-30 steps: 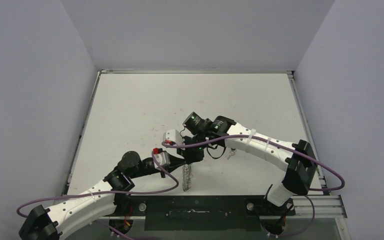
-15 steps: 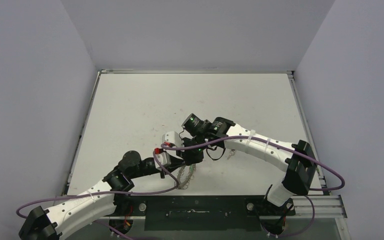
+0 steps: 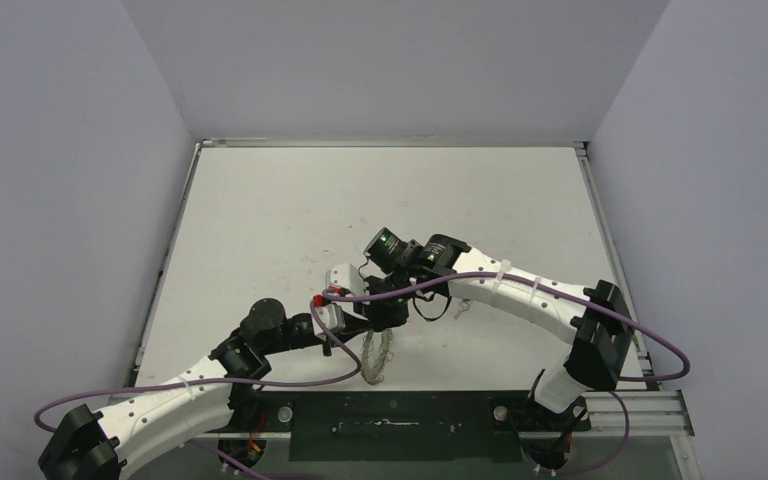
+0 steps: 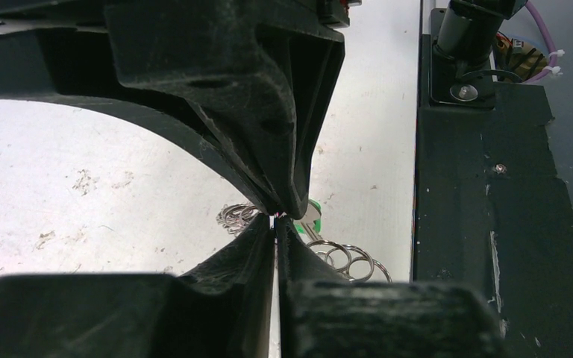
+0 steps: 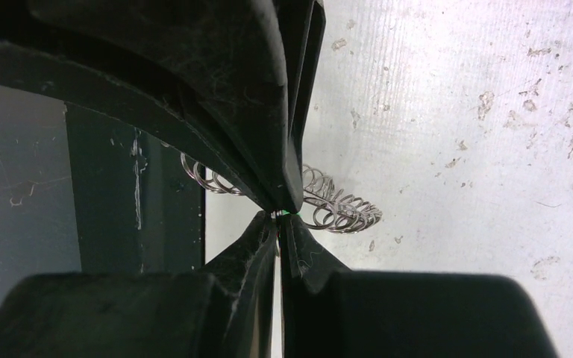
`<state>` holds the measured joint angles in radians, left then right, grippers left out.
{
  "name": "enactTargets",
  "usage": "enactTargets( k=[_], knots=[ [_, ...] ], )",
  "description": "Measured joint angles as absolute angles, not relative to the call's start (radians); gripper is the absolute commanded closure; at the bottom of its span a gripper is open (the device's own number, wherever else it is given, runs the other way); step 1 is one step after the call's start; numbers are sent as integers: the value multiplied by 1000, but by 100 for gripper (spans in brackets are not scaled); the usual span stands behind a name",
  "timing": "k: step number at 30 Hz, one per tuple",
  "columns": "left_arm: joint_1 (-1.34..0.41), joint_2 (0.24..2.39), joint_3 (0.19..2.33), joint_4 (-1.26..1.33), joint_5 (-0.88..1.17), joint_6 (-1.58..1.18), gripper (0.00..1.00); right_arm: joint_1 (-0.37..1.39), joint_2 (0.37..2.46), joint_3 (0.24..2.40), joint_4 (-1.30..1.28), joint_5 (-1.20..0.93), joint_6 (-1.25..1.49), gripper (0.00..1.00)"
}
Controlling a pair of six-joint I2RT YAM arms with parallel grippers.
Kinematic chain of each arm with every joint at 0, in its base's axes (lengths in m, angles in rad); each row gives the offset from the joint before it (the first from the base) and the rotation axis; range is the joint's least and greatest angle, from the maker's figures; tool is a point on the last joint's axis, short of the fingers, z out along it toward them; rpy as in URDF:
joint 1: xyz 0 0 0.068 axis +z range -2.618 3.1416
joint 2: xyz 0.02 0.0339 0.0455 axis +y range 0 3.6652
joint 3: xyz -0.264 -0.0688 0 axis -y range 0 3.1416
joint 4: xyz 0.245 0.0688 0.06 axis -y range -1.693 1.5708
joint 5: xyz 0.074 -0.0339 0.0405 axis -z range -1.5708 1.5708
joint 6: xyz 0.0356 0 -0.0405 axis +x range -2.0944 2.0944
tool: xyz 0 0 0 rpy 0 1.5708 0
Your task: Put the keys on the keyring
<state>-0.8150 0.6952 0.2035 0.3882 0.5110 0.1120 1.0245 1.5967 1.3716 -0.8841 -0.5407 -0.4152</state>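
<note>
The keys (image 4: 312, 212) first: a flash of green tag and a sliver of silvery key, sitting right behind the tips of the left end effector (image 4: 276, 218) and tucked in among the wire loops of the keyring (image 3: 373, 357). The keyring itself is at the near side of the desk (image 3: 380, 200), close to the black base plate (image 4: 485, 224), directly under the spot where both arms meet. Both end effectors are pinched shut, tip to tip. The right end effector (image 5: 280, 213) shows a fleck of green at its closed tips with loops fanning out on both sides, so I judge it has the tag or something right against it, though the contact is too small to be sure. What the left one is nipping I cannot tell, perhaps a strand of the ring. This looks like the threading step itself: one side steadying the ring, the other working the key onto it. Next comes a small release, the left end effector opening its pinch. The danger is the tiny key slipping out or the springy loops flicking away.
</note>
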Motion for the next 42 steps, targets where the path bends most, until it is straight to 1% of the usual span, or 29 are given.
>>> enactTargets(
  k=[7, 10, 13, 30, 42],
  knots=[
    [-814, 694, 220, 366, 521, 130, 99, 1025, 1595, 1383, -896, -537, -429, 100],
    [-810, 686, 243, 324, 523, 149, 88, 1024, 1593, 1394, -902, -537, -434, 100],
    [-809, 672, 274, 272, 521, 169, 83, 1026, 1590, 1416, -916, -537, -441, 100],
    [-809, 665, 308, 215, 538, 219, 82, 1036, 1589, 1460, -983, -522, -456, 100],
    [-806, 689, 311, 238, 593, 221, 82, 1037, 1589, 1465, -996, -530, -471, 100]
  ],
)
